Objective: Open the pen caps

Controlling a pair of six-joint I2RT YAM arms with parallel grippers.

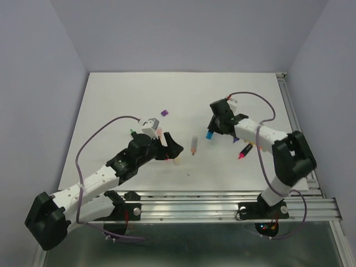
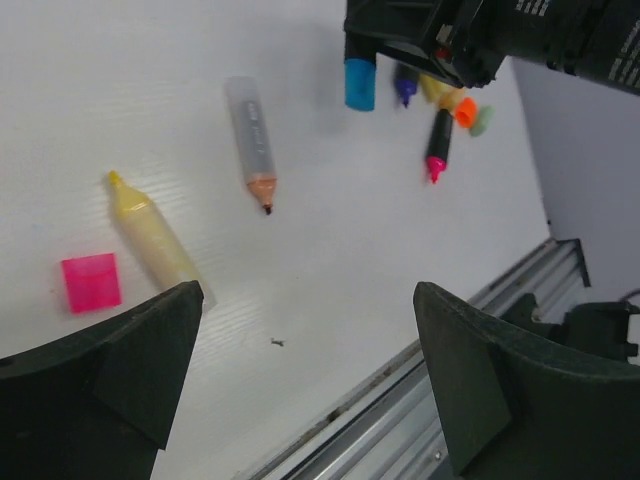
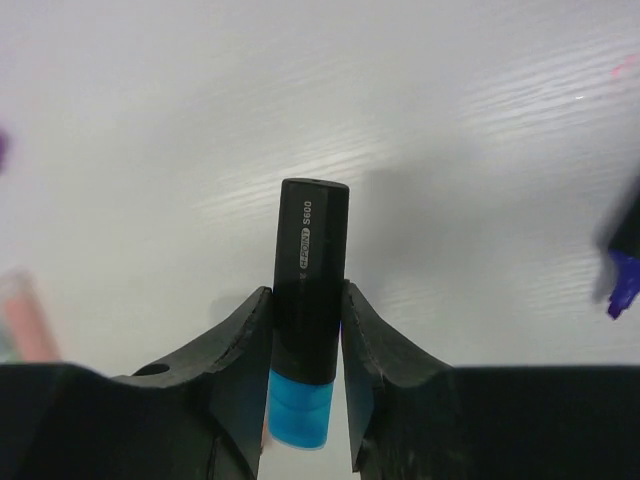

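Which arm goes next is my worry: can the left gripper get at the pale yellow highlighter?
Probably yes: the left gripper is open, the yellow highlighter lies just ahead, nothing between.

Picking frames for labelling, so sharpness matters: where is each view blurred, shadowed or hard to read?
Right wrist: the black highlighter in the right claw is sharp, print readable; the purple tip at the right edge is blurred. Left wrist: pink cap and yellow highlighter fairly crisp, the left claw a dark silhouette. Top external: even light, soft shadows.
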